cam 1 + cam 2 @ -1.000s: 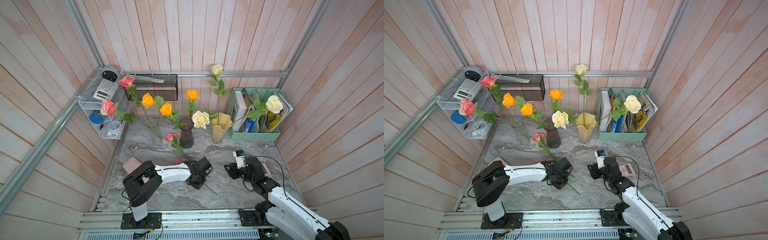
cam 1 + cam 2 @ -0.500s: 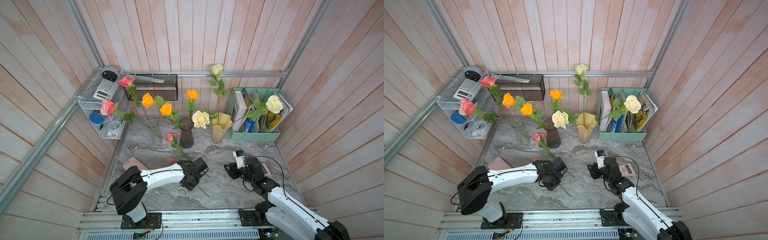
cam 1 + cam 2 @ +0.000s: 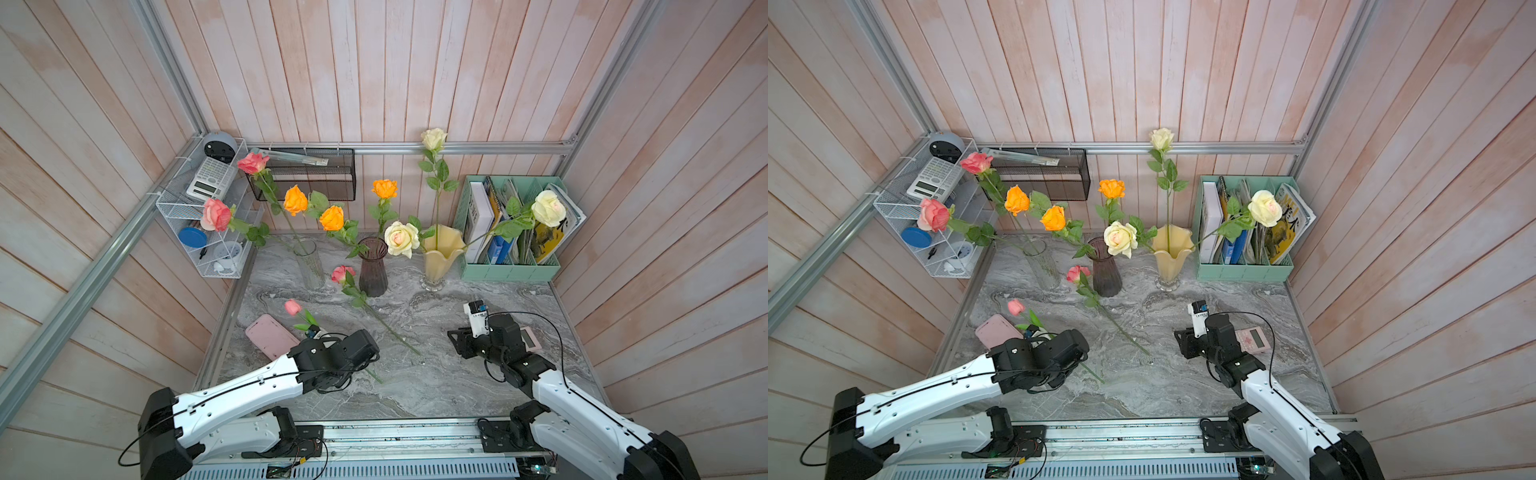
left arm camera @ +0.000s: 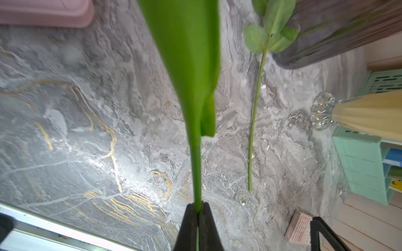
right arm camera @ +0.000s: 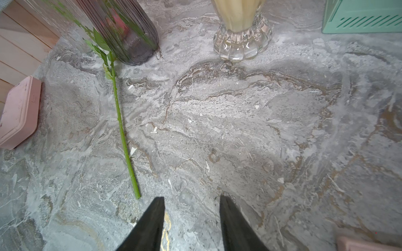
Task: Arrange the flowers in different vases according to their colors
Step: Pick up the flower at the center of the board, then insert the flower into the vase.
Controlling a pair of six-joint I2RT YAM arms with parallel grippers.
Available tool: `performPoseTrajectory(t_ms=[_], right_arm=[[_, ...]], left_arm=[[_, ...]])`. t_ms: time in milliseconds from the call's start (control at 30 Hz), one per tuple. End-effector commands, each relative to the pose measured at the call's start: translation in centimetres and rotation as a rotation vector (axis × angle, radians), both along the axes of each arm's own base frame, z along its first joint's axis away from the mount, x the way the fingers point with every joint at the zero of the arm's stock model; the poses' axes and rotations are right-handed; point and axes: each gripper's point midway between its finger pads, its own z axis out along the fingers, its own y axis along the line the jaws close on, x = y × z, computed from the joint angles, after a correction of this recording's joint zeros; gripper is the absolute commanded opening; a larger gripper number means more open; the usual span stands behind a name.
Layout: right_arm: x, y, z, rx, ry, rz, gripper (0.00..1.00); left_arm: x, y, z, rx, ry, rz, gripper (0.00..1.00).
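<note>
Pulled back from the purple vase (image 3: pixel 372 270), left tool (image 4: pixel 198 206) clamps the lower stem of a pink bud (image 3: pixel 293 307), leaving its end free for insertion; right tool (image 5: pixel 191 198) half-open, empty.

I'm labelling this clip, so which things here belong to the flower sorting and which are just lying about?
Job: roses, pink tulip, clear glass vase, purple ribbed vase, yellow wavy vase.
Lying about: pink case, pink calculator, mint file holder, wire shelf, mesh basket.

A staged robot test cell dressed as a home-office desk corner: pale pink wooden plank walls (image 3: pixel 332 62) set in bare aluminium framing (image 3: pixel 478 147), a grey marble-patterned tabletop (image 3: pixel 449 374), a mint-green plastic file holder (image 3: pixel 509 272) of books at centre right, and a white wire shelf (image 3: pixel 166 200) carrying a white calculator (image 3: pixel 210 179) at centre left.
</note>
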Motion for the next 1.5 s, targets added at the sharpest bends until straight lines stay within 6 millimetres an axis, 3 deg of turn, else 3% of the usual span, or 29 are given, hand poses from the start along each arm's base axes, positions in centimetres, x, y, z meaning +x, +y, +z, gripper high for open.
performPoseTrajectory(t_ms=[0,433,633,733,1000,1267,1467], right_arm=[[0.8,0.2,1.1,0.002,-0.035,0.005,0.47],[1.0,0.3,0.9,-0.002,-0.019,0.009,0.48],[1.1,0.6,0.6,-0.006,-0.005,0.018,0.48],[1.2,0.8,0.6,-0.008,0.002,0.026,0.48],[1.3,1.0,0.4,-0.011,0.016,0.038,0.48],[1.5,1.2,-0.1,-0.017,0.035,0.042,0.47],[1.6,1.3,-0.2,-0.017,0.038,0.048,0.48]], left_arm=[[0.7,4.1,2.8,0.161,-0.133,0.039,0.00],[4.2,7.9,14.2,0.522,-0.530,-0.004,0.00],[5.0,10.4,22.0,0.719,-0.763,0.098,0.00],[6.4,11.7,24.2,0.732,-0.771,0.163,0.00],[11.7,16.9,27.0,0.614,-0.793,0.291,0.00],[19.5,17.7,26.5,0.408,-0.846,0.237,0.00],[22.3,17.1,25.5,0.400,-0.850,0.188,0.00]])
